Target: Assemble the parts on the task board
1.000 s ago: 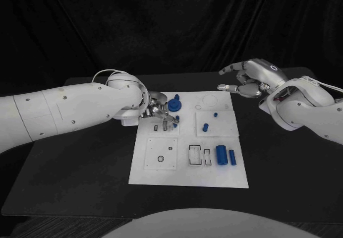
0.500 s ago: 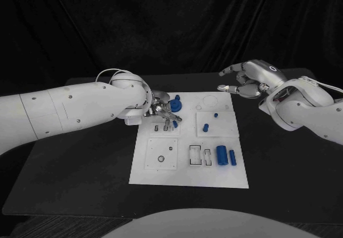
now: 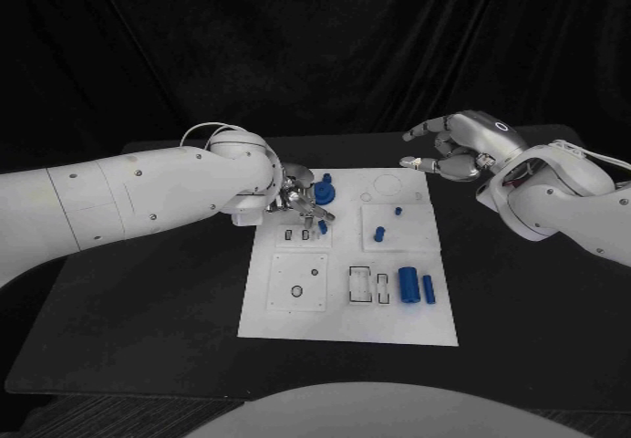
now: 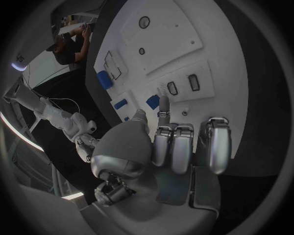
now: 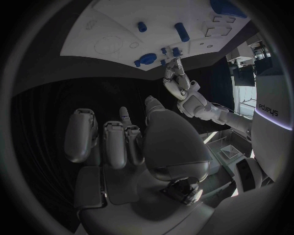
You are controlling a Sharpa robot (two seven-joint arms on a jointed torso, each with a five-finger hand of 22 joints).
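- The left hand [image 3: 297, 201] covers part of the task board [image 3: 348, 315], so its fingertips are too small to tell if they hold a blue part [image 3: 322, 227].
- The big blue cylinder [image 5: 228, 7] is cut off at the right wrist picture's edge.

Board [image 3: 348, 319]: near strip lying bare, open to approach from the robot's side. Far left corner: left hand [image 3: 297, 199] hanging over it, fingers crowding a blue disc [image 3: 322, 192] and a small blue peg [image 3: 322, 227] beside two slots [image 3: 296, 234]. Right side: two blue cylinders [image 3: 416, 286] lying side by side, narrowing passage along that edge. Middle right panel: two small blue pieces [image 3: 378, 234] standing as low obstacles. Right hand [image 3: 454, 146] hovering beyond the far right corner, off the board, leaving that corner open.
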